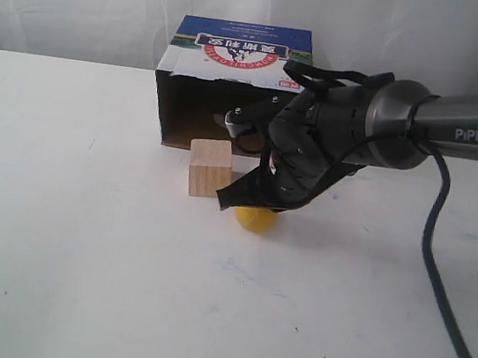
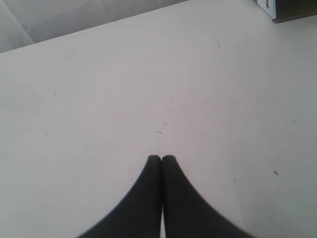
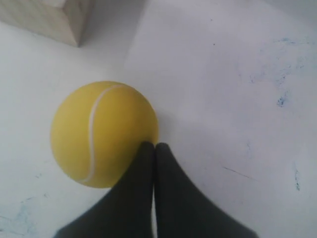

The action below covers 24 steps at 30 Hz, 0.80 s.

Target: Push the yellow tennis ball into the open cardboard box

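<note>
The yellow tennis ball (image 1: 256, 219) (image 3: 101, 133) rests on the white table, in front of the open cardboard box (image 1: 237, 63), whose dark opening faces the ball. My right gripper (image 3: 154, 146) is shut, with its fingertips against the ball's side. In the exterior view the right gripper (image 1: 238, 198) hangs over the ball and hides its top. My left gripper (image 2: 161, 158) is shut over bare table, holding nothing. A corner of the cardboard box (image 2: 287, 9) shows at the edge of the left wrist view.
A light wooden cube (image 1: 209, 167) (image 3: 49, 19) stands just left of the ball, in front of the box's opening. The right arm's black cable (image 1: 439, 278) trails across the table on the right. A white curtain hangs behind the table.
</note>
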Motion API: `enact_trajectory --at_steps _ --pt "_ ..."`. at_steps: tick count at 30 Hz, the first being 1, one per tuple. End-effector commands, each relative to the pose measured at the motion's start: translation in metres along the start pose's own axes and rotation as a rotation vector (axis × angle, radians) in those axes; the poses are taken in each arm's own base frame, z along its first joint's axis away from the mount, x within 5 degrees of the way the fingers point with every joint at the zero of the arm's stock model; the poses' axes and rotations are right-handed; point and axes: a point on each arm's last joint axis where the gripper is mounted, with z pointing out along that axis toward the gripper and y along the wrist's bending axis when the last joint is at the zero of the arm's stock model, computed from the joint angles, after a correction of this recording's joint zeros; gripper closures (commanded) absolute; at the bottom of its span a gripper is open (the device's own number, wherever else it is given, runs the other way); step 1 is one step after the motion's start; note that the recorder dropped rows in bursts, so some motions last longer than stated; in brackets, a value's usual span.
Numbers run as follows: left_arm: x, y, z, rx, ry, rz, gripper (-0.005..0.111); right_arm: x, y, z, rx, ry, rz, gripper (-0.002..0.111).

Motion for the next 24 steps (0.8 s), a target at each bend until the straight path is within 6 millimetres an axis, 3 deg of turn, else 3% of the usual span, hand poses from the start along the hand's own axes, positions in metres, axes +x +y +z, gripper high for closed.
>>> enact_trajectory --at_steps 1,14,21,24 --pt "0.0 0.0 0.0 0.005 -0.009 0.0 0.107 0.005 0.001 0.007 -0.002 0.014 0.022 0.108" --pt "0.0 0.0 0.0 0.005 -0.009 0.0 0.107 -0.003 -0.005 0.004 0.056 -0.051 0.026 0.108" --pt "0.0 0.0 0.0 0.005 -0.009 0.0 0.107 -0.026 -0.011 -0.035 0.026 -0.187 0.051 0.108" --pt "0.0 0.0 0.0 0.005 -0.009 0.0 0.107 -0.029 -0.009 -0.042 -0.014 -0.221 0.08 0.108"
